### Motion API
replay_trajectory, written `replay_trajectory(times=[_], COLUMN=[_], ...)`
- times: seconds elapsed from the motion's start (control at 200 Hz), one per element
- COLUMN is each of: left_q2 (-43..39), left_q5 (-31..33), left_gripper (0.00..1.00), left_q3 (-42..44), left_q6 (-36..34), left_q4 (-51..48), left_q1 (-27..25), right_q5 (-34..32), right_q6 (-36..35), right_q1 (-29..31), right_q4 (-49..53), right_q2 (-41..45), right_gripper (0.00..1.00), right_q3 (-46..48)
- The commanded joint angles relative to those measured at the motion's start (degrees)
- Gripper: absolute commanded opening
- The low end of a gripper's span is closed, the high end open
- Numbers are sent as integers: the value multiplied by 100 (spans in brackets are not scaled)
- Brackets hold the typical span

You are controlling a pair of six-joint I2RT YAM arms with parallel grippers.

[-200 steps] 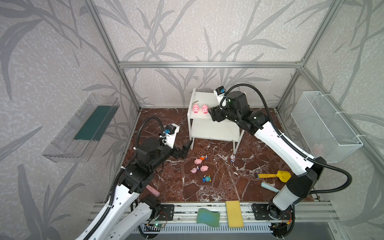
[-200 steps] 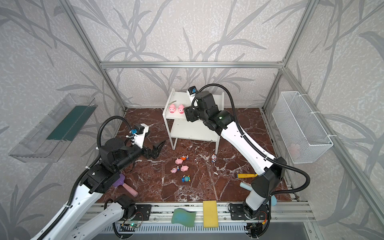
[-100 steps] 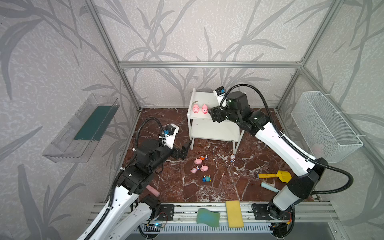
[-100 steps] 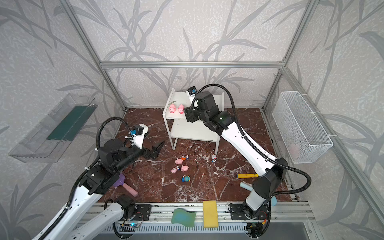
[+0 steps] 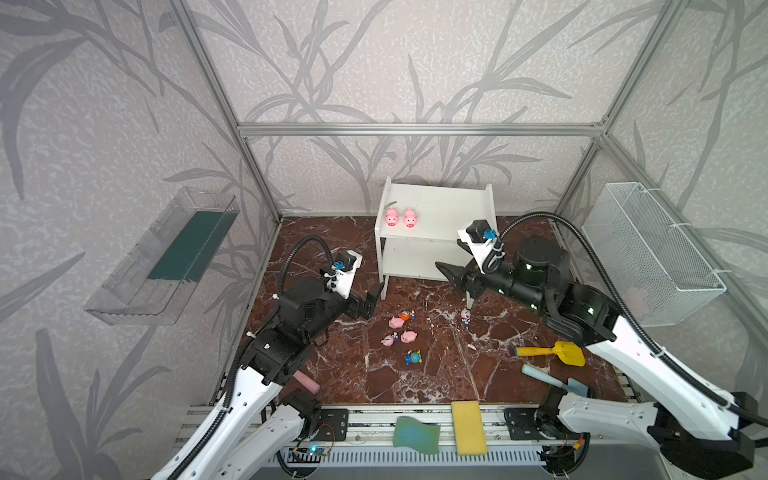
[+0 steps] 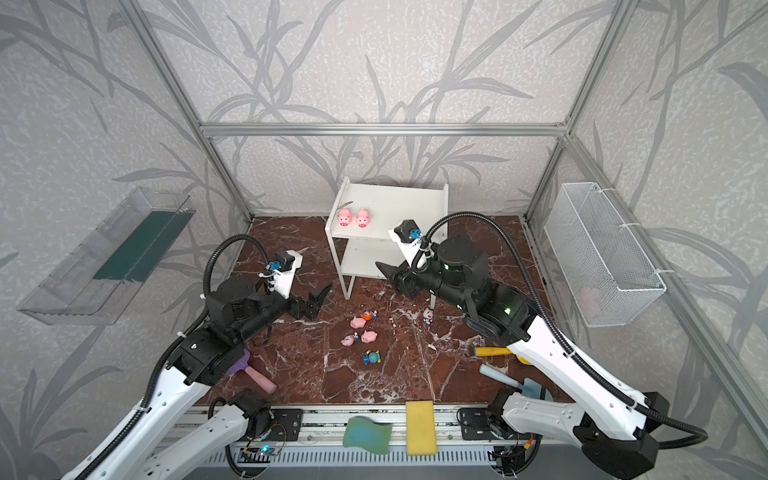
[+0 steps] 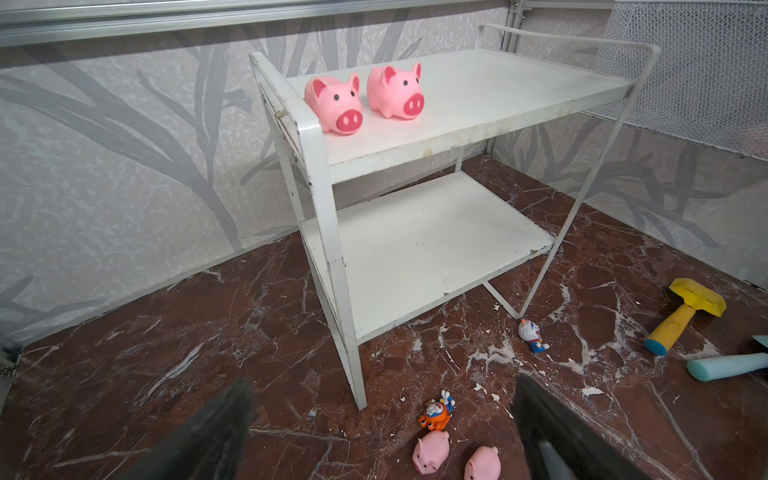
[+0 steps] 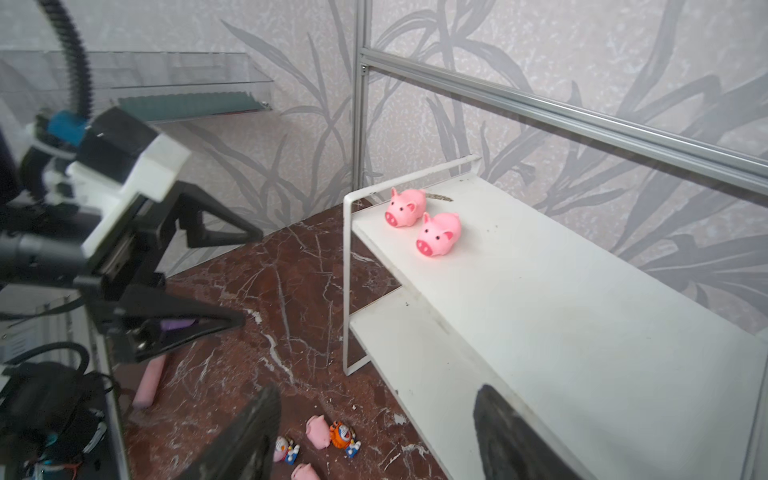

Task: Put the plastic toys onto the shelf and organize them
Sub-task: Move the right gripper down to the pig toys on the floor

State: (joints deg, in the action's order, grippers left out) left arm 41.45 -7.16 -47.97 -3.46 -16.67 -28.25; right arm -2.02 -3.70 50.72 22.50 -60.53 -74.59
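— Our left pincer (image 5: pixel 371 300) gapes wide and our right pincer (image 5: pixel 451 274) stands parted. Both are empty before the shelf (image 5: pixel 449 212).
— Sensibly: two pigs (image 5: pixel 401 217) top the shelf, and we must fetch the toys (image 5: pixel 409 336) lying before it.

We see a small white two-tier shelf (image 5: pixel 449 208) standing upright by the back wall. Two glossy pink plastic pigs (image 5: pixel 391 217) stand side by side at the left end of its top board, snouts forward. On the red marble table (image 5: pixel 353 374) in front rest two more pink pigs (image 5: pixel 409 336), with a tiny orange figurine (image 5: pixel 405 316), a pink figurine (image 5: pixel 387 340) and a teal figurine (image 5: pixel 414 357) close by. A white-blue figurine (image 5: pixel 465 316) lies near the shelf's right front leg.
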Motion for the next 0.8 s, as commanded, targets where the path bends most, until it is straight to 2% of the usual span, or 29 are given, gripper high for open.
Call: replay_trajectory(times=[0.0, 0.185, 0.325, 0.575, 0.725, 0.795], left_q2=[-36, -173, -473, -819, -971, -970], left_q5=[163, 232, 259, 367, 295, 254], left_gripper=[99, 99, 99, 99, 99, 99], left_q3=[34, 190, 372, 562, 673, 683], left_q6=[-217, -84, 97, 177, 199, 206], left_q4=[-114, -534, -677, -971, -807, -787], left_q1=[7, -13, -30, -57, -55, -58], right_q5=[-179, -545, -670, -681, -554, -707], right_q6=[-192, 204, 747, 2074, 2383, 2514], right_q1=[408, 1153, 1481, 1506, 1503, 1500], right_q4=[21, -97, -510, -1207, -1359, -1357], right_q2=[352, 766, 522, -878, -1868, -2250], right_gripper=[73, 72, 67, 53, 49, 48], right_q3=[637, 1772, 2442, 3029, 2903, 2816])
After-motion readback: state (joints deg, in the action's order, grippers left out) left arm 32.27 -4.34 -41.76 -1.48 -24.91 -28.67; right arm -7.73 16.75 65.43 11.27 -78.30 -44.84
